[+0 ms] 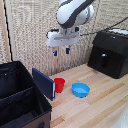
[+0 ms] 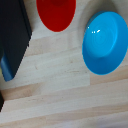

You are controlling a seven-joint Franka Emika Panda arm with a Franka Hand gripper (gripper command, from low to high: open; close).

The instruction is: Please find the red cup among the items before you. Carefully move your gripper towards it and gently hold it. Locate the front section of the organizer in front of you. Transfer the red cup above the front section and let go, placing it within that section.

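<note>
The red cup [image 1: 59, 84] stands upright on the pale wooden table [image 1: 100, 105], open end up. It is small, plain, handleless and tapered, with a uniform saturated red inside and out. In the wrist view the cup [image 2: 56, 14] reads as a red disc cut off by the picture edge, with no markings visible.

The cup sits just beside a dark blue flap [image 1: 43, 83] that leans off the organizer [image 1: 20, 97]; whether they touch cannot be told. On the exterior view's right of the cup, near but apart, lies a shallow blue bowl [image 1: 80, 89], wider than the cup. In the wrist view the bowl [image 2: 105, 43] shows a glossy highlight near its rim.

The organizer is a black fabric box on the exterior view's left, with a partition splitting it into two compartments. The front section [image 1: 22, 112] is the nearer one.

The gripper [image 1: 61, 51] hangs high above the table, well above the cup. Its two dark blue fingers [image 1: 67, 50] point down, spread apart, with nothing between them.

A black boxy appliance [image 1: 110, 52] stands far right.
</note>
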